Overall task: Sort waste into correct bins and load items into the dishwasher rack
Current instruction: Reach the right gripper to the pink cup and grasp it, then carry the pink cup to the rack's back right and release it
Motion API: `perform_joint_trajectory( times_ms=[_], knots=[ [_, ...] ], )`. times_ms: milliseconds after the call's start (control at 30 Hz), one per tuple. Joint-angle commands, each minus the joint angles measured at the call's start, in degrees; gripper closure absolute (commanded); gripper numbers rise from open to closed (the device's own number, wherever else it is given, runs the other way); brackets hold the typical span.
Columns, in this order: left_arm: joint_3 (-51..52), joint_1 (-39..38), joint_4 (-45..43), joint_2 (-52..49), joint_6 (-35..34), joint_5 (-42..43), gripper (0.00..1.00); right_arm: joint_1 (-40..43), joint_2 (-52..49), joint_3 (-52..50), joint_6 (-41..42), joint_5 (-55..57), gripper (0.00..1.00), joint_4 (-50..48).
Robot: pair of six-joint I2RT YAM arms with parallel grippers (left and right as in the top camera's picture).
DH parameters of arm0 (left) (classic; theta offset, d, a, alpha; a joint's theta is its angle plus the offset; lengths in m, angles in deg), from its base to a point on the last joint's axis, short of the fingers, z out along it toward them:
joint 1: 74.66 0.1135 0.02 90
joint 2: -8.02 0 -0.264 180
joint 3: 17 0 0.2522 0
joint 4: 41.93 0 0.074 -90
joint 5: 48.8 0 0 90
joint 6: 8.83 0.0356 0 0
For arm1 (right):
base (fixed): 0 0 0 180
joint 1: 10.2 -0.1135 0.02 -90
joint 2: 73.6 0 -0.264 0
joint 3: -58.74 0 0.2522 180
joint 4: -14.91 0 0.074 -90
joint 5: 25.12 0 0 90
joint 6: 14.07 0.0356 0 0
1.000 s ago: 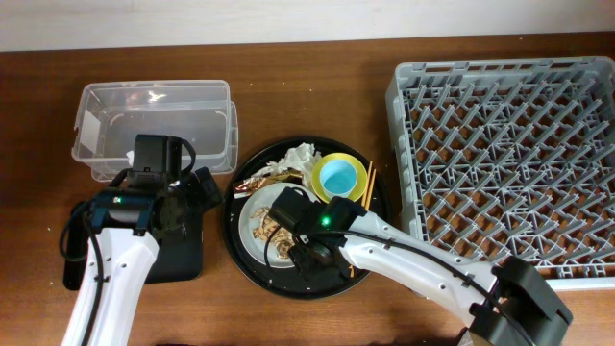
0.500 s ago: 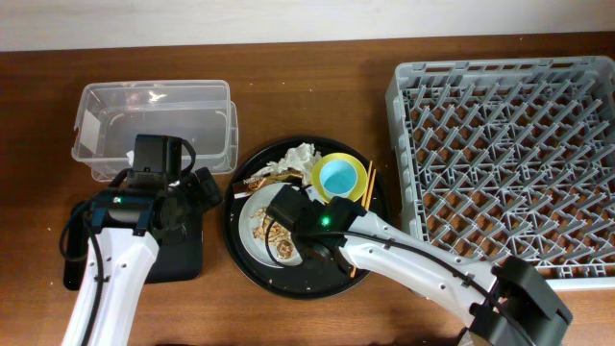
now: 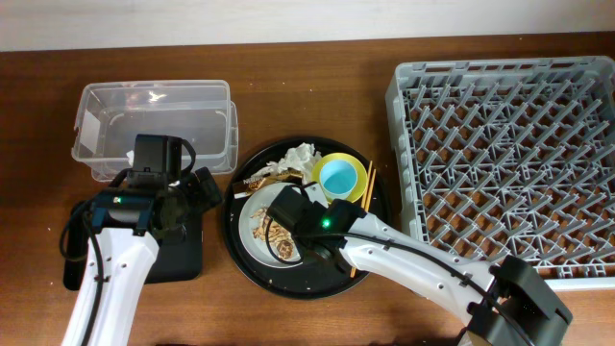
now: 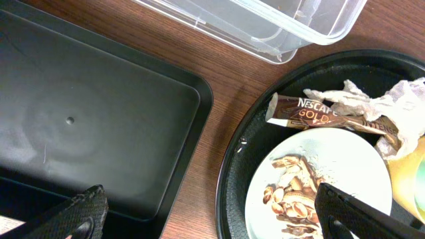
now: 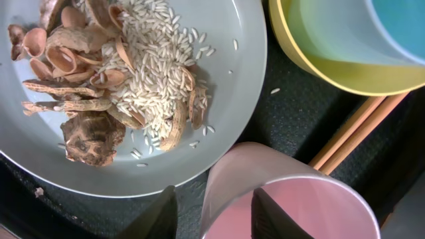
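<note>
One pink cup [image 5: 285,199] (pale, smooth), upright

Left tool [image 4: 209,214] and right tool [image 5: 214,211] gape apart.

Bright, even light with soft shadows; mild glare on the clear box [image 3: 229,135].

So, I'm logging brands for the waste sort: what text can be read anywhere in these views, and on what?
"NESCAFÉ GOLD": on the brown-and-gold wrapper, lying in the round black tray.
Further print along the wrapper's creased end is too crumpled to read.
No other readable text in any view.
</note>
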State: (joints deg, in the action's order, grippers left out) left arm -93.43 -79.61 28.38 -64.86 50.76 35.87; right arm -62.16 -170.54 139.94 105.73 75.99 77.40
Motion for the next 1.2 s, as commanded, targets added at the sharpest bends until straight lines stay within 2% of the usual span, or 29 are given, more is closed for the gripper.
perform_joint_trajectory(
  times_ms=[0,233,800,867,1033,1167],
  knots=[
    [-0.9,0.2,0.1,0.4,0.5,0.3,0.01,-0.1,0.0,-0.9,1.4,0.1,0.65,-0.2],
    [-0.9,0.2,0.1,0.4,0.5,0.3,0.01,-0.1,0.0,-0.9,2.9,-0.2,0.7,-0.1],
    [-0.9,0.2,0.1,0.4,0.5,0.3,0.01,-0.1,0.0,-2.2,3.8,-2.1,0.69,-2.3],
    [-0.9,0.2,0.1,0.4,0.5,0.3,0.0,-0.1,0.0,-1.6,3.8,-2.3,0.78,-2.3],
    [-0.9,0.2,0.1,0.4,0.5,0.3,0.01,-0.1,0.0,-1.4,3.7,-2.5,0.91,-2.3],
    [-0.9,0.2,0.1,0.4,0.5,0.3,0.01,0.0,0.1,1.3,3.7,-2.5,0.94,-0.7]
  ],
)
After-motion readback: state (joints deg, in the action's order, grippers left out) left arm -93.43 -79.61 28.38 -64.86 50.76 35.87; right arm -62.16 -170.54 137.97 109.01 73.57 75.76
